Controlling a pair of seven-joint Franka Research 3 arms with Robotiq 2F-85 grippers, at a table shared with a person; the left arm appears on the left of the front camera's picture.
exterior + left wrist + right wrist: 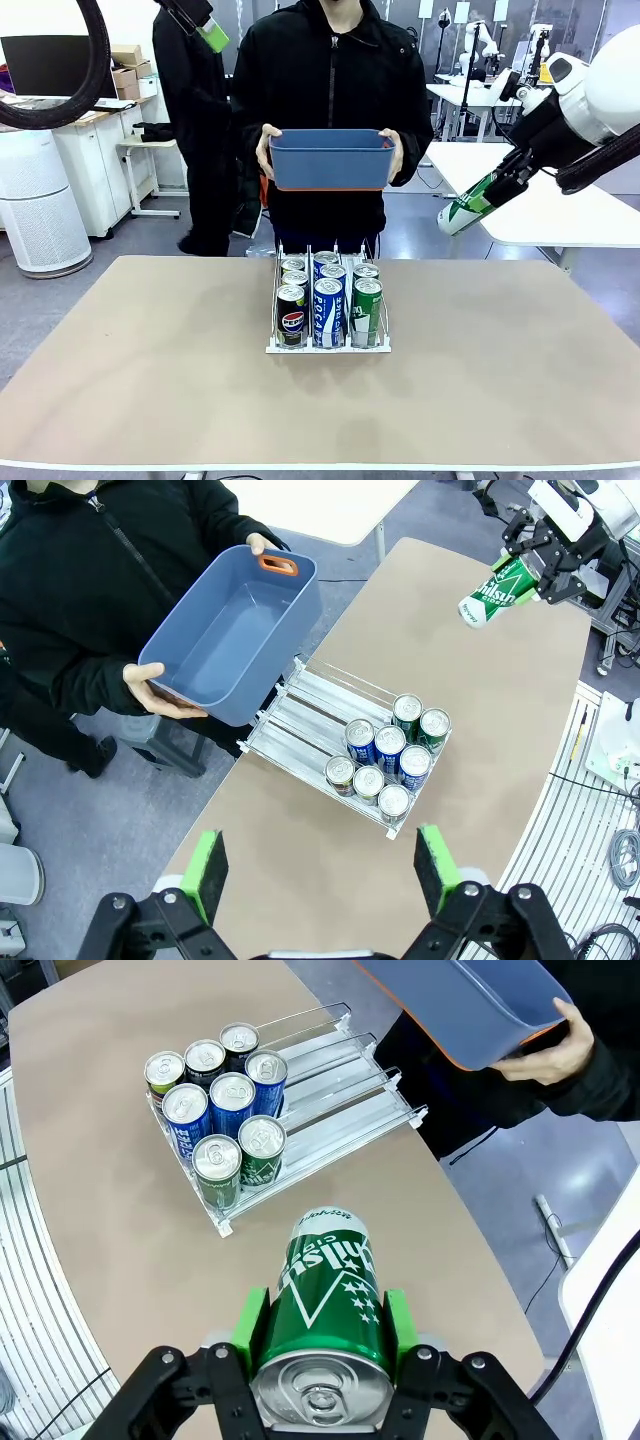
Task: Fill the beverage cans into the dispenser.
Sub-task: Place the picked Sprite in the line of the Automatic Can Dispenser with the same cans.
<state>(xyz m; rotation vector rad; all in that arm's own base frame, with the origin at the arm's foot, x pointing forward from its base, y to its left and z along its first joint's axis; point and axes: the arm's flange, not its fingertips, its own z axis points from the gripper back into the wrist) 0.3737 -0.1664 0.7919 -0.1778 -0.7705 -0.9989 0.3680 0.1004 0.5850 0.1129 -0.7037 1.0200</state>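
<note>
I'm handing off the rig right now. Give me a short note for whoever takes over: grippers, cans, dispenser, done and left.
Right gripper: shut on a green can, held in the air off the table's right side.
Left gripper: open, high above the table.
Dispenser: eight cans loaded at the front: three left lane, three middle, two right.
Person holds the blue tub, apparently empty.
Left: place the held can, probably in the right lane.

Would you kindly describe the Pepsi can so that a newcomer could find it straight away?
Start at the tan table and find the white wire dispenser at its middle. The Pepsi can stands in the front row, in the lane on the robot's left. It is black with a round logo, while its front-row neighbours are blue-and-white and green.
</note>
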